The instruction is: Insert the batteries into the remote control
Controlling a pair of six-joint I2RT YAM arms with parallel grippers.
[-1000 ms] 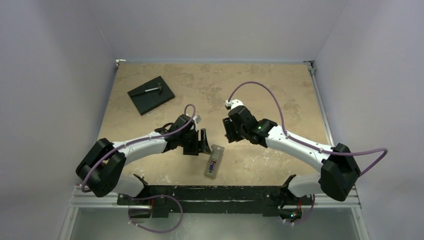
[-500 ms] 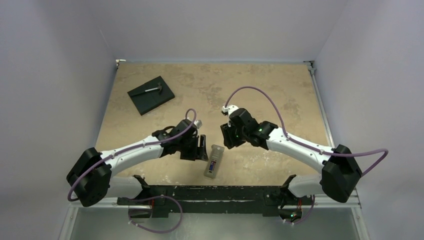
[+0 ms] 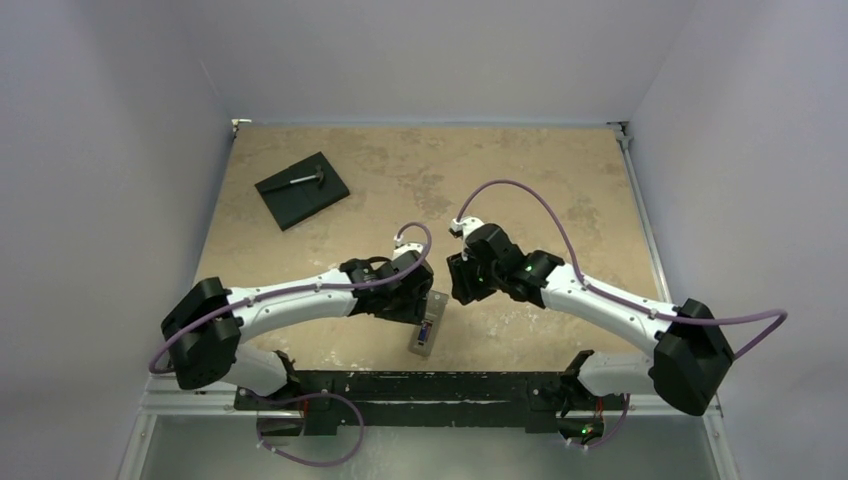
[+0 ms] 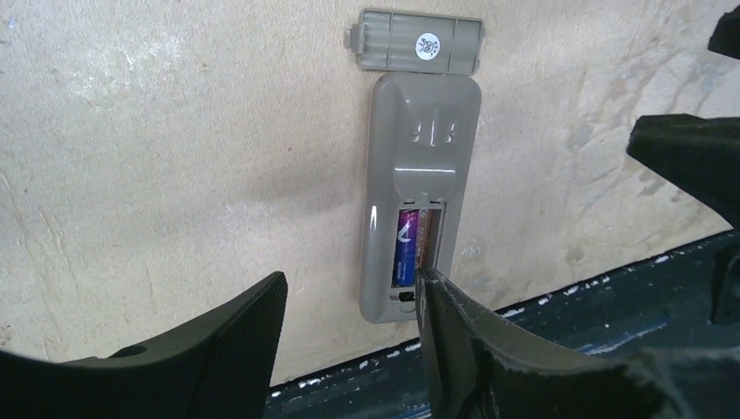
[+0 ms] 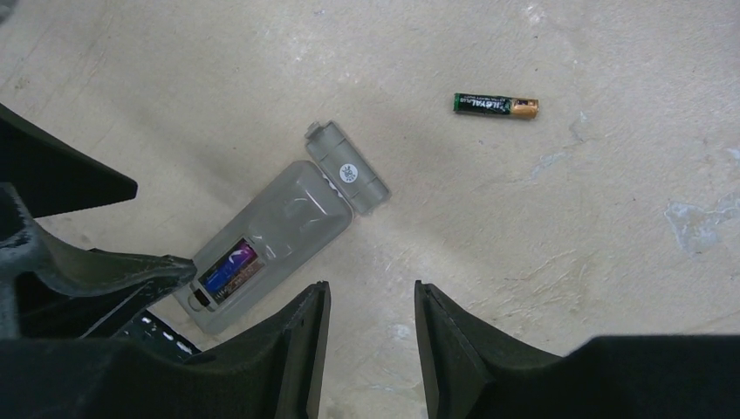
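- Near the front edge of the bench point(image 3: 500, 180), between the two arms, the remote control point(image 4: 423, 157) lies flat with its grey back up and its battery recess uncovered.
- One bluish-purple battery point(image 4: 406, 249) sits lengthwise in the left side of the recess; the slot beside it shows a reddish-brown lining.
- Its grey cover point(image 4: 417, 39) lies loose on the bench, across the far end of the remote and just beside it, with a round white sticker facing up.
- The second battery point(image 5: 496, 106), dark green with a gold end, lies on its side on the bare bench, well apart from the remote and beyond the cover in the right wrist view.
- The left jaws are spread wide and hold nothing; they hang low over the near end of the remote.
- The tip of one left finger point(image 4: 454, 332) is at the near right corner of the recess, beside the loaded battery; I cannot tell whether it touches.
- The right jaws are parted with a clear gap, pinching nothing, above bare bench just right of the remote.
- At the far left of the bench, a black square slab point(image 3: 325, 195) carries a small grey metal tool point(image 3: 305, 180).
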